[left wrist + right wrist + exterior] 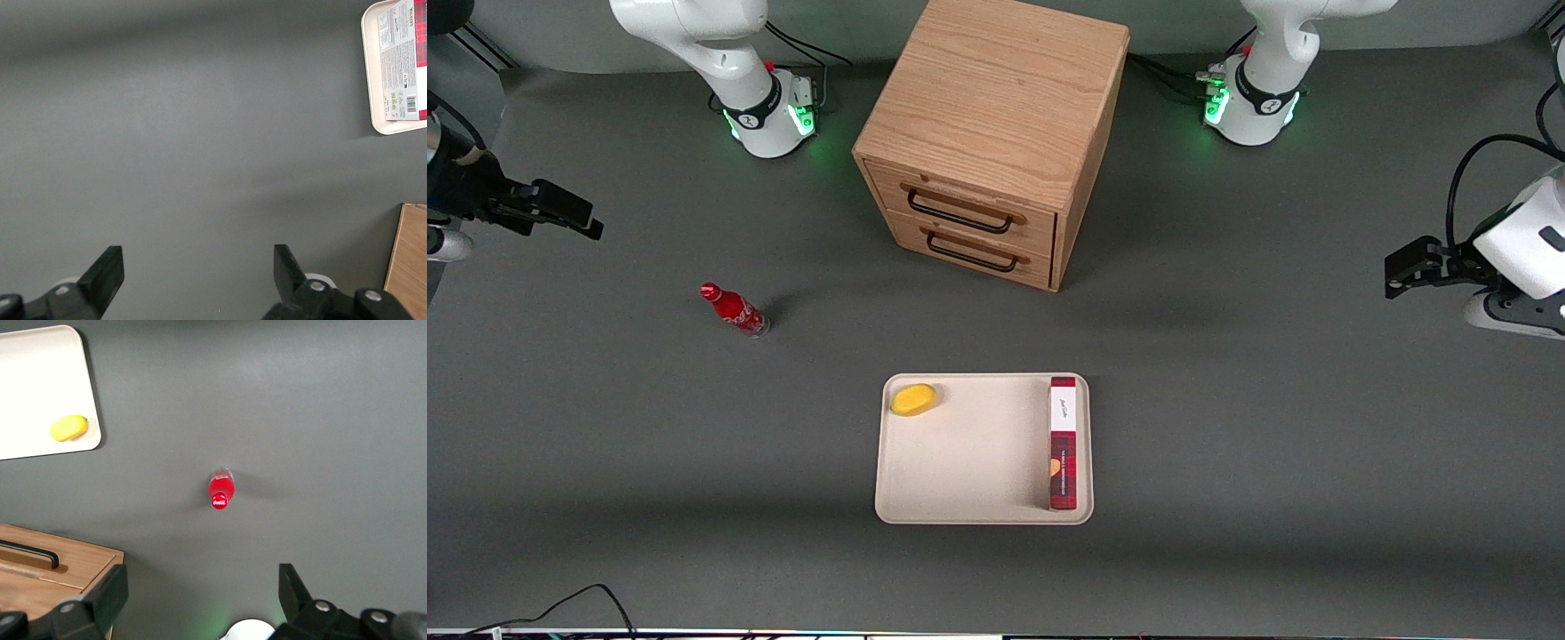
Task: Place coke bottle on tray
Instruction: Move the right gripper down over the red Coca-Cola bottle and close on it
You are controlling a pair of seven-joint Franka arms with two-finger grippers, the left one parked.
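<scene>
The coke bottle (735, 309) is a small red bottle with a red cap. It stands upright on the grey table, toward the working arm's end, apart from the tray. In the right wrist view the bottle (221, 488) shows from above. The cream-beige tray (978, 453) lies flat on the table, nearer to the front camera than the bottle; it also shows in the right wrist view (33, 380). My right gripper (560, 213) hangs open and empty above the table at the working arm's end, well apart from the bottle. Its fingers stand wide apart in the right wrist view (203, 583).
A yellow lemon-like object (914, 399) and a long red plaid box (1063, 443) lie on the tray. A wooden two-drawer cabinet (987, 133) stands farther from the front camera than the tray. Black cables run near the arm bases.
</scene>
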